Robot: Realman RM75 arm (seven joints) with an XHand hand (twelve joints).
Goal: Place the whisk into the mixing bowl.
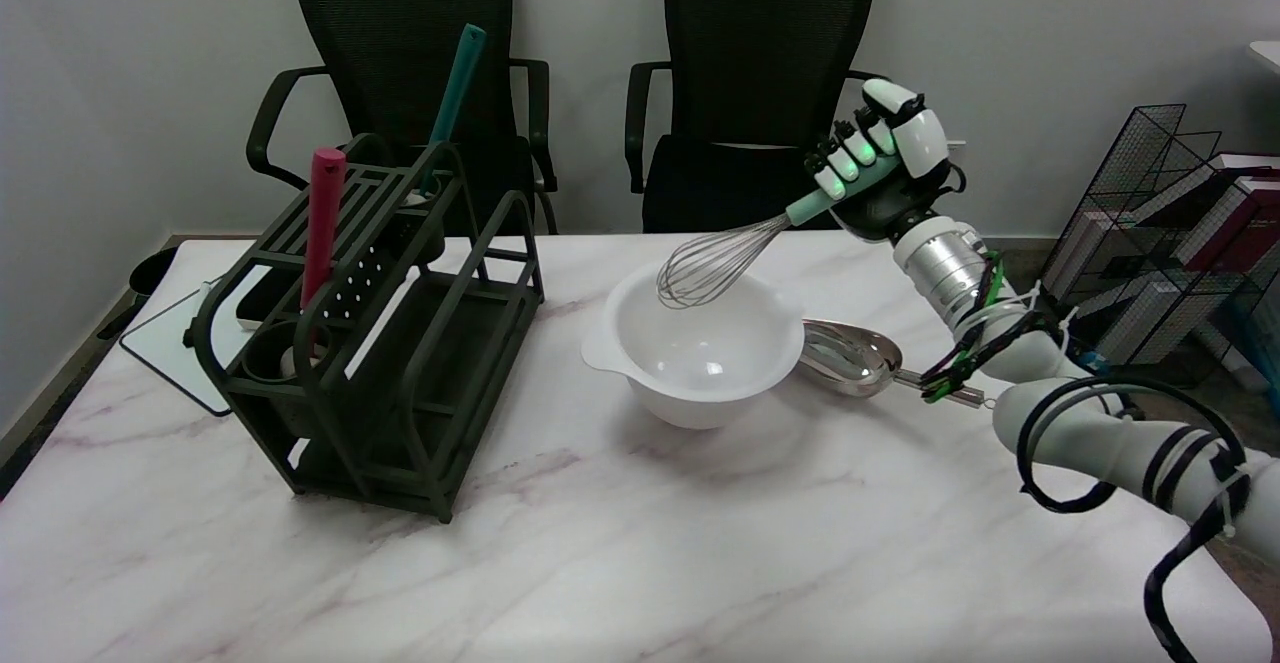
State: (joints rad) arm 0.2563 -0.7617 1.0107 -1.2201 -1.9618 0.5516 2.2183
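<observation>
My right hand [884, 171] grips the teal handle of a wire whisk [712, 263] up at the right of the table. The whisk slants down to the left, and its wire head hangs over the far rim of the white mixing bowl [640, 368], dipping just inside the opening. The bowl stands on the marble table, right of centre, with nothing in it. My forearm runs down to the lower right behind it.
A shiny metal scoop [850, 355] lies on the table against the bowl's right side. A dark utensil rack [375, 343] stands at the left, holding a red handle [322, 218] and a teal handle [453, 93]. Two black chairs stand behind the table, and a wire shelf [1160, 233] at the right.
</observation>
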